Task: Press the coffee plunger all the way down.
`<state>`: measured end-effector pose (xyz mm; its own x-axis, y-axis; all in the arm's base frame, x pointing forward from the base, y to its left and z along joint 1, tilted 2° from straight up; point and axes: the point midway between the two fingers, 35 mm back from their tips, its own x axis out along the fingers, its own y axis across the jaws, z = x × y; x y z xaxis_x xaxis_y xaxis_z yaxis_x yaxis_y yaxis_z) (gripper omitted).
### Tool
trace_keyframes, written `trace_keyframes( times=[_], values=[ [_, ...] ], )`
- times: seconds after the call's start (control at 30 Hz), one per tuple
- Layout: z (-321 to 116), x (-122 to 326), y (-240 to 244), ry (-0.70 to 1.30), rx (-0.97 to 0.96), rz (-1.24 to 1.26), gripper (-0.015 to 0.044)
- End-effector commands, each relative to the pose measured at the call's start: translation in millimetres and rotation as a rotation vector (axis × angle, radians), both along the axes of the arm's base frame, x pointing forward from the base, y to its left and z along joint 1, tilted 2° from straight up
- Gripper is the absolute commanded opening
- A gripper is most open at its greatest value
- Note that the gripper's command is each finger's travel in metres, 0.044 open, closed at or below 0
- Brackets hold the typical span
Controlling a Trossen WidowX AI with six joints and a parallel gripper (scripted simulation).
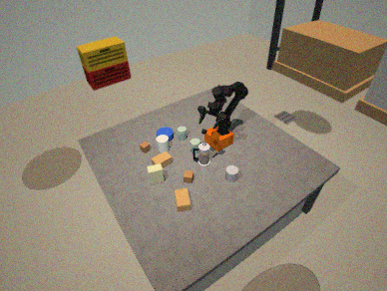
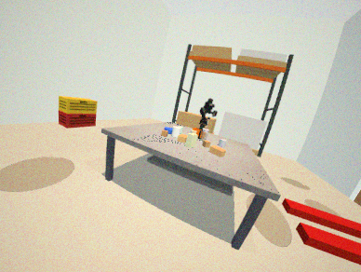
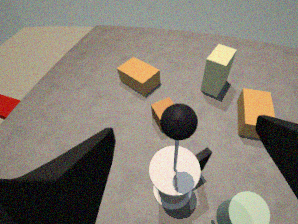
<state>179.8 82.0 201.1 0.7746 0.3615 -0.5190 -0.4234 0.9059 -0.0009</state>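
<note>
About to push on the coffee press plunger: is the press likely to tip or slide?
Probably tippy: the coffee press looks tall and narrow, with its black knob raised high on a thin rod, so an off-centre push gets leverage. It may also slide, since it stands loose on the table. The open tool holds nothing yet; press straight down.
</note>
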Motion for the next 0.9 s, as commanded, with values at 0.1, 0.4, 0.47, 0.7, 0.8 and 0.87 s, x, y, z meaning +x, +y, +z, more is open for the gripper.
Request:
trace_keyframes(
  times=[0.1, 0.4, 0.47, 0.7, 0.8, 0.87],
  values=[
    [-9.8, 8.2, 4.3, 0.012, 0.001, -0.001, 0.044],
    [-17.5, 18.8, 9.5, 0.011, 0.002, 0.0, 0.044],
    [-19.4, 21.1, 10.6, 0.011, 0.002, 0.0, 0.044],
    [-21.7, 23.7, 11.9, 0.011, 0.002, 0.0, 0.0361],
    [-21.7, 23.7, 11.9, 0.011, 0.002, 0.0, 0.0282],
    [-21.7, 23.7, 11.9, 0.011, 0.002, 0.0, 0.023]
  ],
)
